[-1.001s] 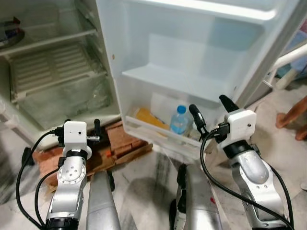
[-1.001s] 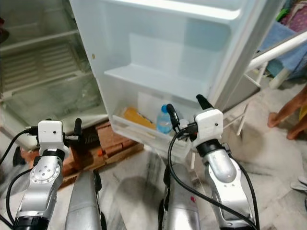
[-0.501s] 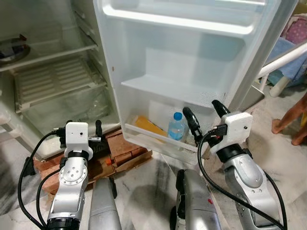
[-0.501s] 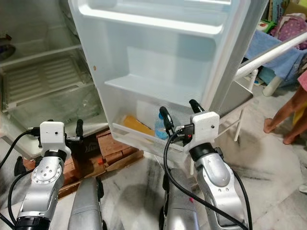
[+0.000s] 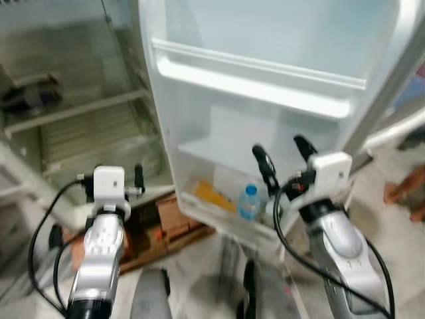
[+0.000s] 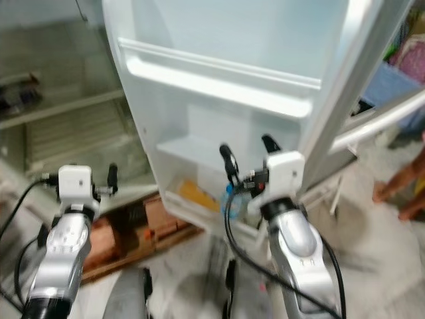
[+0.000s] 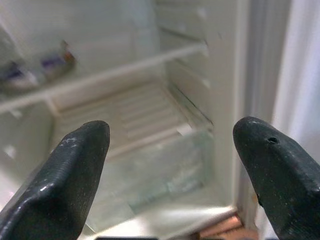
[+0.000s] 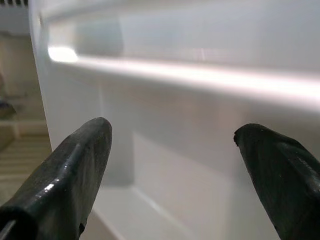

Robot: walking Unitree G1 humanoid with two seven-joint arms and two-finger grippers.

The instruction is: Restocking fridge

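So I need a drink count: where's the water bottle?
The water bottle stands in the open fridge door's bottom shelf, beside a yellow packet.

The fridge door (image 5: pixel 279 73) is smooth, glossy white plastic. The water bottle (image 5: pixel 249 203) looks like clear plastic with a blue cap. The left gripper's fingers (image 7: pixel 75 175) are matt black with a fine pebbled texture. Rough reddish bricks (image 5: pixel 172 219) lie on a polished, veined stone floor (image 6: pixel 372 266).

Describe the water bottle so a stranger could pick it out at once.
Start at the open white fridge door ahead and drop to its lowest door shelf. The water bottle stands upright there, clear with a blue cap, while its neighbour, a flat yellow packet, leans beside it.
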